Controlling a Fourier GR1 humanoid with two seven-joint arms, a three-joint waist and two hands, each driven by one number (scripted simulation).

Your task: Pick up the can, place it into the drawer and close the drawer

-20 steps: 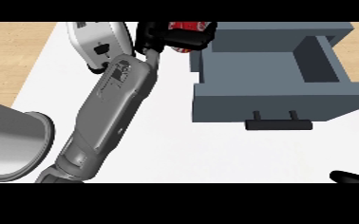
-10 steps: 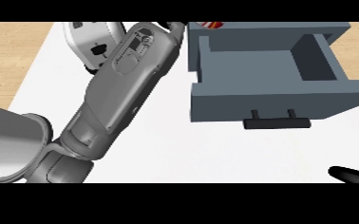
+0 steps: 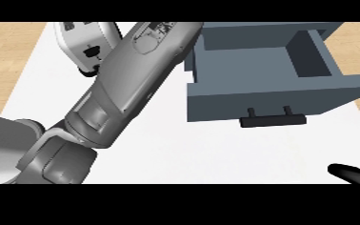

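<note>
Left forearm (image 3: 126, 86) now lies beside the open drawer (image 3: 260, 102); its hand and the can have passed out of view. Right hand (image 3: 345, 172): grip cannot be told.

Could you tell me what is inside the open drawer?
Inside the drawer only bare grey floor and walls show, no can. The left forearm covers its far left corner, and its back is cut off.
</note>
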